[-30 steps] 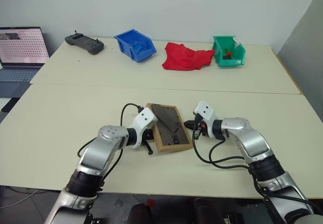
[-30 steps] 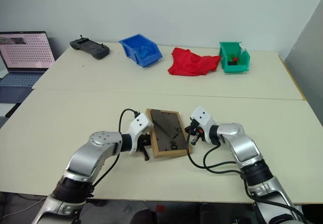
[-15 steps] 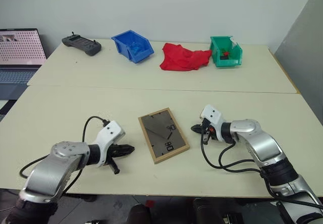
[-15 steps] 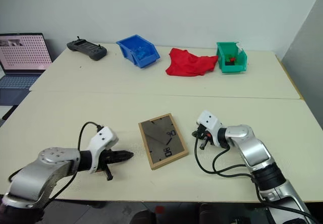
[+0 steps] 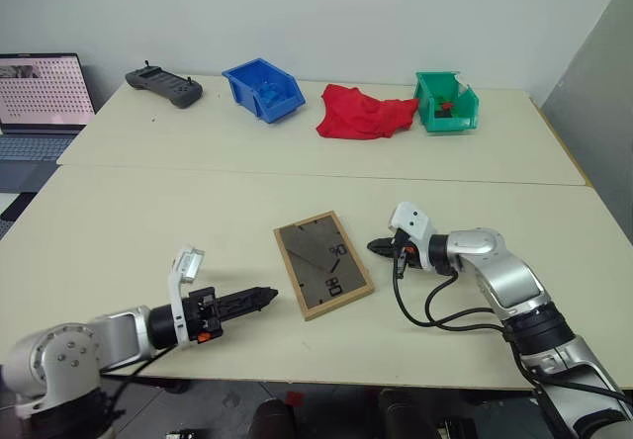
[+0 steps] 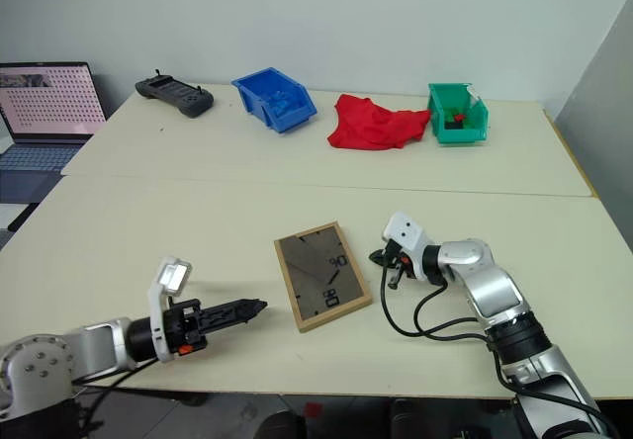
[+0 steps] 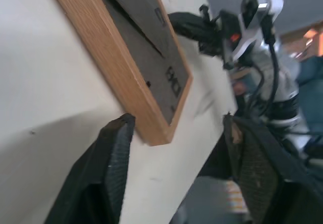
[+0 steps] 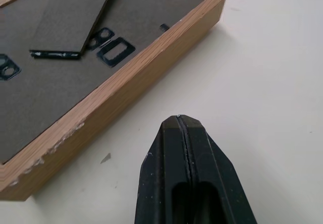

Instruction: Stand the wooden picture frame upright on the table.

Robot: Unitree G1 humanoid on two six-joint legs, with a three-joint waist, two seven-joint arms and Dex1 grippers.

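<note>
The frame (image 5: 322,265) lies flat on the near half of the table (image 5: 148,221), dark back up, its stand folded down against the back, its edges skewed to the table's near edge. Neither hand touches it. The left hand (image 5: 259,296) hangs low over the table just off the frame's near-left corner, fingers (image 7: 113,153) spread apart, tips aimed at that corner with a strip of bare table between. The right hand (image 5: 377,247) sits close beside the frame's right edge, its fingers (image 8: 184,148) pressed together on nothing, a narrow gap of table showing between tip and wood. Open table runs all round the frame, widest to its left. Beyond the seam, well apart, stand a controller (image 5: 164,86), blue bin (image 5: 263,89), red cloth (image 5: 364,111) and green bin (image 5: 447,102); a laptop (image 5: 40,98) sits off the far left edge
</note>
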